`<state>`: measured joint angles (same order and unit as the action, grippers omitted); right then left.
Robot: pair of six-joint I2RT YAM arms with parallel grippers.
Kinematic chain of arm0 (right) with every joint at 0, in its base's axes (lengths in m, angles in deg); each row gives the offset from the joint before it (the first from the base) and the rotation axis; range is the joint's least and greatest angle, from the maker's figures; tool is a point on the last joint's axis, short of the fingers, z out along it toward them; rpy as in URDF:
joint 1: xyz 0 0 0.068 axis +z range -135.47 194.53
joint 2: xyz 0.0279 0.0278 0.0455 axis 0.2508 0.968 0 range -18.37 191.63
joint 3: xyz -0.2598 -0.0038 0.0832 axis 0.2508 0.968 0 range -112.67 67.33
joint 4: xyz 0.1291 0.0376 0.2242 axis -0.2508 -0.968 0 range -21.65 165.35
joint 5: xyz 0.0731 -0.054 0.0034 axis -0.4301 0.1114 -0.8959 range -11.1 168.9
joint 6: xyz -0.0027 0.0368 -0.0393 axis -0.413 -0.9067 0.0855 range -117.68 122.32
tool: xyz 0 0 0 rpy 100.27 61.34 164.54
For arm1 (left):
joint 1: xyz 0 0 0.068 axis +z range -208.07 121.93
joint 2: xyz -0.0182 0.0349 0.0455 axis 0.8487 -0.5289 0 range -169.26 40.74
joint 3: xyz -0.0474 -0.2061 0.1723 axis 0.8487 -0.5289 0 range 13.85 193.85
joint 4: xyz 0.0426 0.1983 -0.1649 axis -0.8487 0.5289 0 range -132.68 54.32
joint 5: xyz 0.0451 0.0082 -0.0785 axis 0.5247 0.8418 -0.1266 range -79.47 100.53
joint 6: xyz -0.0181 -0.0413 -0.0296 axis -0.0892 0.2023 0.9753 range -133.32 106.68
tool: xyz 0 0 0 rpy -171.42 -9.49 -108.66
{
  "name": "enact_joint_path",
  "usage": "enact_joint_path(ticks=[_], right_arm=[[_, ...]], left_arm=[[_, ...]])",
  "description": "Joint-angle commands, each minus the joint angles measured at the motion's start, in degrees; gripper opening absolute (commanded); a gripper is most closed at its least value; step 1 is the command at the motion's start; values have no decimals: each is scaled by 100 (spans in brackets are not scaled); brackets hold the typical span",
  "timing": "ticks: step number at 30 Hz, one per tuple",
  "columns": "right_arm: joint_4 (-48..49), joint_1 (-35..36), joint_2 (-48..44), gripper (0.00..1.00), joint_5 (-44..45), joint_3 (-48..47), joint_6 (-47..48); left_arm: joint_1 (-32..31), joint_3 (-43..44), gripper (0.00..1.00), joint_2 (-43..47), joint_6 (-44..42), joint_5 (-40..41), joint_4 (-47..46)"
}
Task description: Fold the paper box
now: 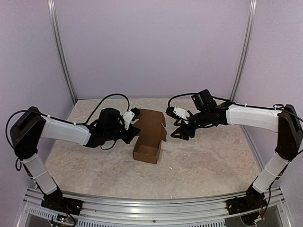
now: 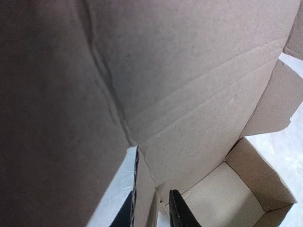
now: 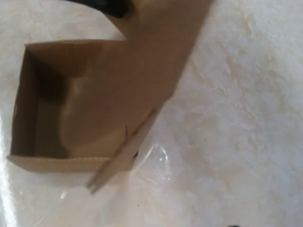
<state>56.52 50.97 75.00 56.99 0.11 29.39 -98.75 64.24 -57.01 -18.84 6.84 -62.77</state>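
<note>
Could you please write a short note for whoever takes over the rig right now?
Left end effector: fingers either side of a side flap of the paper box's lid; I cannot tell whether it is clamped.
Right end effector: open, to the right of the box, not touching.
Box: on the table, base tray formed, lid standing open.
To do: fold the lid down and tuck it in.

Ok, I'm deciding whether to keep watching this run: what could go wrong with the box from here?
The left gripper straddles only one thin side flap of the paper box's lid, so pushing may crumple it or drag the box. The lid stands open, with the right gripper apart from it; closing it from one side could leave a side flap outside.
</note>
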Motion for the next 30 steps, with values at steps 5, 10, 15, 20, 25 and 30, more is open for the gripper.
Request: enact_joint_path(ticks=[5,10,15,20,25,30], right_arm=[[347,-16,135,57,-261,-95,-800],[374,82,231,52,-273,-135,-808],[367,98,400,42,-264,-211,-825],[362,138,446,40,-295,-221,-835],[417,206,381,35,-305,-187,-904],[446,307,508,27,-310,-234,-887]], left_arm=[[-255,40,25,485,387,971,45],[-246,57,23,745,512,946,370],[-235,257,17,571,509,855,676],[-242,479,9,338,519,648,927],[-334,477,0,351,521,692,879],[-543,573,0,316,719,833,893]])
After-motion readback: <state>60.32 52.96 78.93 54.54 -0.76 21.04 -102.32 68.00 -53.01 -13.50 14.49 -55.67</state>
